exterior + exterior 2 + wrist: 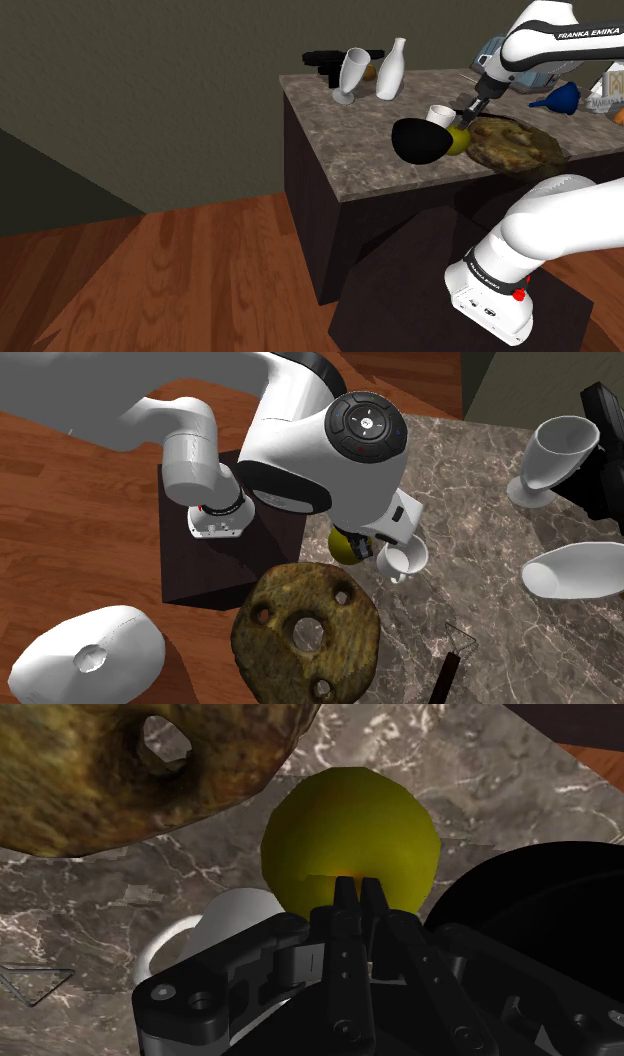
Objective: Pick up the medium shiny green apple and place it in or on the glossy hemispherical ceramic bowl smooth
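Observation:
A yellow-green apple (459, 141) rests on the marble counter (340, 130) between a glossy black bowl (420, 140) and a brown holed slab (515, 144). In the wrist view the apple (350, 829) lies just past my gripper (358, 890), whose two black fingers meet with nothing between them. The black bowl (540, 894) is beside the apple, and a white mug (235, 919) is on the gripper's other side. In the shoulder view my gripper (469, 109) hovers just above the apple and the mug (440, 115). The arm hides most of the apple (345, 548) in the second exterior view.
A white goblet (350, 75), a white vase (392, 68) and a black object (325, 60) stand at the counter's far end. A blue funnel (558, 100) is behind the arm. A dark-handled wire tool (452, 652) lies near the slab (305, 632). The counter edge drops to a wood floor (180, 270).

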